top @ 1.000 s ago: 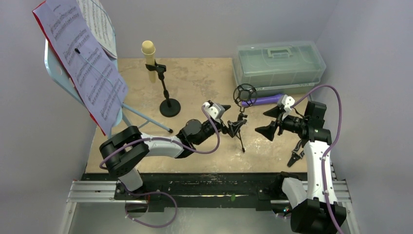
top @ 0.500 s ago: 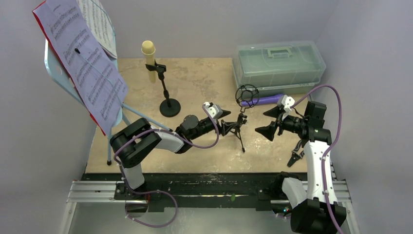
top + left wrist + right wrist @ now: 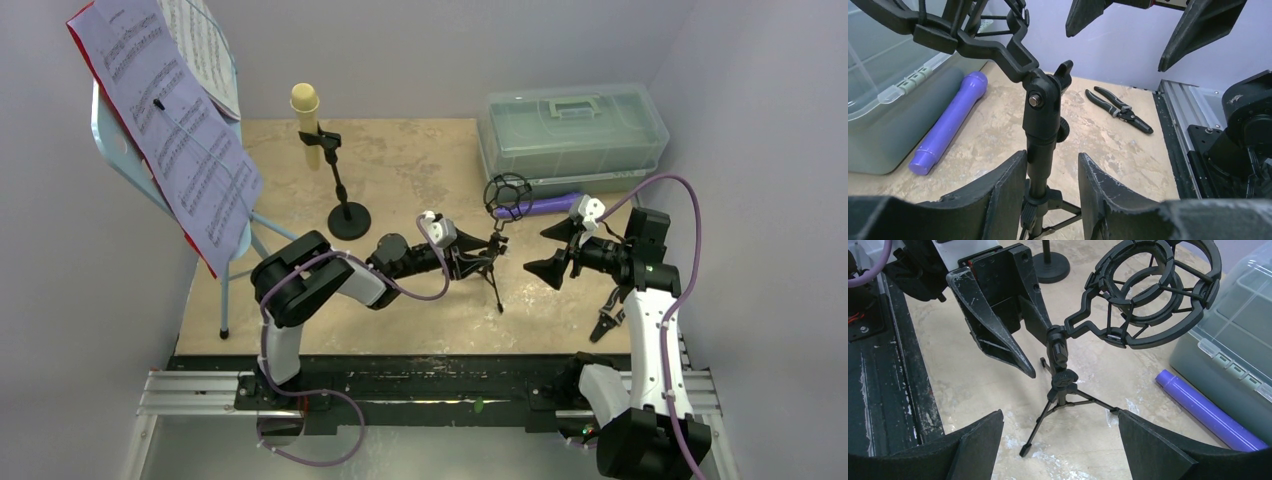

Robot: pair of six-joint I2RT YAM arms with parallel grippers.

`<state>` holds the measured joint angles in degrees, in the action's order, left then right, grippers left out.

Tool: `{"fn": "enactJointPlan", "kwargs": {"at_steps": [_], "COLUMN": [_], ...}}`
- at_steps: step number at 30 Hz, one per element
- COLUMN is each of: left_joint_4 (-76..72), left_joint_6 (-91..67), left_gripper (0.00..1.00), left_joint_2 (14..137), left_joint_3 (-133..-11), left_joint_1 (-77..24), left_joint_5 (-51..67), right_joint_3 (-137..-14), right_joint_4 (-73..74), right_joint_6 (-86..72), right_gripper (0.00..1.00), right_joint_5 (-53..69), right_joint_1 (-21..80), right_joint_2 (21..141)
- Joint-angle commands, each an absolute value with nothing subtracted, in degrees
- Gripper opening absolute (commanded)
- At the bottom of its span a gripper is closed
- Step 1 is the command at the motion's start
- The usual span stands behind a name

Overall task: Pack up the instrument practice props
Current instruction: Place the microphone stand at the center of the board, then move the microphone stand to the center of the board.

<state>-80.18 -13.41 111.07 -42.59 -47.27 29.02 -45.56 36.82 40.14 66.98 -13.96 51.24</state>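
Jaws of the left gripper (image 3: 1052, 160) apart, set astride the upright stem of the tripod mic holder (image 3: 1040, 125), high up, just below the joint of its cage. Seen from the left wrist, one finger (image 3: 998, 192) right against the stem or nearly so, the other with a clear gap to it; not clamped. Left arm stretched low across the table (image 3: 400, 160) to reach it.

Jaws of the right gripper (image 3: 1060, 415) wide apart, holding nothing. Hanging just beside the same holder on the opposite side, tips aimed toward it, not touching.

Holder upright on the table between the two grippers, its round shock-mount cage tilted over at the top.

Purple microphone (image 3: 1208, 412) flat on the table behind the holder, just beside the front wall of the translucent box (image 3: 570, 130) — lid on, handle on top.

Cream microphone (image 3: 305, 105) upright in the clip of the round-based mic holder (image 3: 340, 190), toward the back of the table, well apart from both grippers.

Light-blue music rest (image 3: 110, 140) at the left edge on its tripod legs, tilted back, carrying the red folder (image 3: 208, 265) and the printed sheet music (image 3: 170, 130).

Black pliers (image 3: 1120, 111) flat on the table near the right arm.
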Motion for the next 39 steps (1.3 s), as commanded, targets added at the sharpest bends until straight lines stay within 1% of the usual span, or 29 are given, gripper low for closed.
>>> {"fn": "enactJointPlan", "kwargs": {"at_steps": [1, 4, 9, 10, 13, 14, 15, 18, 20, 25, 28, 31, 33, 36, 39], "left_joint_4": [-86.26, -86.57, -85.61, -85.27, -83.98, -83.86, -83.82, -83.31, -82.67, -80.2, -77.87, -75.68, -75.25, -74.84, -72.36], "left_joint_6": [-16.3, -17.56, -17.81, -17.72, -17.9, -17.97, -18.01, -17.89, -17.61, -16.74, -15.26, -14.68, -14.78, -15.76, -16.14], "left_gripper": [0.38, 0.35, 0.34, 0.31, 0.07, 0.02, 0.0, 0.0, 0.0, 0.0, 0.0, 0.0, 0.0, 0.0, 0.0], "left_joint_2": [112.91, 113.9, 115.1, 115.18, 115.89, 116.06, 116.24, 116.77, 117.16, 119.52, 122.18, 126.55, 129.81, 135.68, 142.08], "left_joint_3": [-46.2, -47.99, -50.07, -50.45, -51.69, -52.03, -52.34, -53.65, -54.92, -60.62, -67.0, -73.98, -78.52, -86.69, -98.26], "left_joint_1": [-47.02, -47.11, -47.44, -47.52, -47.7, -47.86, -48.05, -49.09, -49.99, -52.69, -54.38, -55.39, -55.54, -55.63, -56.54], "left_joint_5": [32.32, 33.16, 33.66, 33.74, 34.01, 33.9, 33.66, 32.47, 30.61, 26.0, 24.02, 21.4, 19.06, 17.24, 16.22], "right_joint_3": [-45.55, -45.54, -45.6, -45.67, -45.62, -45.74, -45.77, -46.83, -48.15, -49.31, -49.06, -49.51, -49.88, -49.78, -48.9], "right_joint_4": [37.75, 37.79, 37.95, 37.95, 37.98, 38.12, 38.13, 38.07, 37.44, 29.82, 24.02, 21.27, 20.22, 17.86, 15.67], "right_joint_6": [41.13, 41.13, 41.22, 41.22, 41.31, 41.31, 41.37, 41.61, 40.77, 30.43, 21.5, 16.7, 13.72, 8.39, 4.99], "right_gripper": [0.88, 0.88, 0.88, 0.88, 0.89, 0.89, 0.89, 0.88, 0.87, 0.83, 0.83, 0.84, 0.85, 0.91, 0.93], "right_joint_5": [67.24, 67.31, 67.41, 67.43, 67.57, 67.59, 67.65, 66.47, 61.72, 49.79, 41.15, 36.1, 32.86, 25.95, 23.41], "right_joint_1": [-14.37, -14.33, -14.26, -14.32, -14.33, -14.36, -14.33, -14.45, -15.13, -25.75, -30.22, -32.81, -34.28, -35.48, -36.28], "right_joint_2": [50.97, 50.98, 50.9, 50.89, 50.82, 50.8, 50.76, 50.26, 49.46, 45.51, 42.62, 40.85, 40.18, 39.3, 38.66]}}
